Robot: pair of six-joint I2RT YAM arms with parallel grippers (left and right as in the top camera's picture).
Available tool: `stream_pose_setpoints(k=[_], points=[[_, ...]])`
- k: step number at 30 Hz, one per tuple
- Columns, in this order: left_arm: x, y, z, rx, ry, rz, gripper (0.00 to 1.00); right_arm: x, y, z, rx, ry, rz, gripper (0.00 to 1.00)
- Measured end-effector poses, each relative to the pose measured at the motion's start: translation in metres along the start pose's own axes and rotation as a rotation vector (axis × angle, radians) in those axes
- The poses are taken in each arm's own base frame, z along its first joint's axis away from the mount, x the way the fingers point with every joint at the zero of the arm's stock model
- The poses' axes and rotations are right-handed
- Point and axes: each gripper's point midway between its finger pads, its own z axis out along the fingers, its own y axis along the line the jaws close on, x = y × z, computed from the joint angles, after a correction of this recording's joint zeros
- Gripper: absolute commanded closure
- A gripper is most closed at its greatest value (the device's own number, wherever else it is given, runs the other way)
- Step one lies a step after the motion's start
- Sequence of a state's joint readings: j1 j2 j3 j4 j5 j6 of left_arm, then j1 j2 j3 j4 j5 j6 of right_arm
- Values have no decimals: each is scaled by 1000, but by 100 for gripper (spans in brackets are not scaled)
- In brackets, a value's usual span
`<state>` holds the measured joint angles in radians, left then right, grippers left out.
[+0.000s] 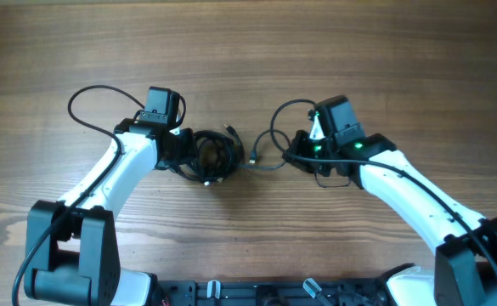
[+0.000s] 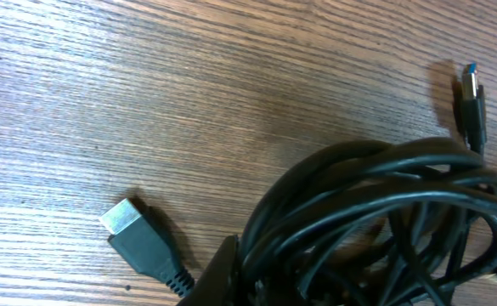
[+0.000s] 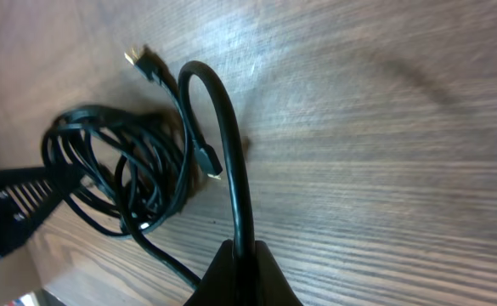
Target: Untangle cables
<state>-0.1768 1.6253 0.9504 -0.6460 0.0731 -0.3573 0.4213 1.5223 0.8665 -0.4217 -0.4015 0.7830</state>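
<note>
The cables [image 1: 212,153] lie in a black tangled coil on the wooden table between the arms. My left gripper [image 1: 184,151] is at the coil's left edge, and in the left wrist view one finger [image 2: 223,272] presses against the bundle [image 2: 375,204]; it looks shut on it. A silver-tipped plug [image 2: 133,234] lies beside that finger and another plug [image 2: 471,93] at the far right. My right gripper [image 1: 292,155] is shut on one cable [image 3: 231,161], which arches up from the fingers [image 3: 241,259] to a small plug [image 3: 210,166] by the coil [image 3: 121,170].
The arms' own thicker black cables loop in the air over the left arm [image 1: 95,98] and the right arm [image 1: 284,115]. A plug end [image 1: 231,130] sticks out at the coil's back. The left gripper shows at the left of the right wrist view [image 3: 19,204].
</note>
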Motion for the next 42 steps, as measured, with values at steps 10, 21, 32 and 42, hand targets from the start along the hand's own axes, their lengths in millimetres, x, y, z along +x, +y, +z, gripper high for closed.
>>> stream_pose_setpoints(k=[10, 21, 32, 42], points=[[14, -43, -6, 259, 67, 185, 96, 13, 8, 17, 11, 25, -48, 84], [21, -59, -12, 362, 89, 255, 96, 4, 7, 18, 22, -17, -214, 29], [21, -59, -12, 366, 88, 267, 95, -12, 50, 19, -81, -146, -630, 40], [22, -59, -12, 367, 88, 273, 94, -4, 47, 25, -9, -153, -772, 41]])
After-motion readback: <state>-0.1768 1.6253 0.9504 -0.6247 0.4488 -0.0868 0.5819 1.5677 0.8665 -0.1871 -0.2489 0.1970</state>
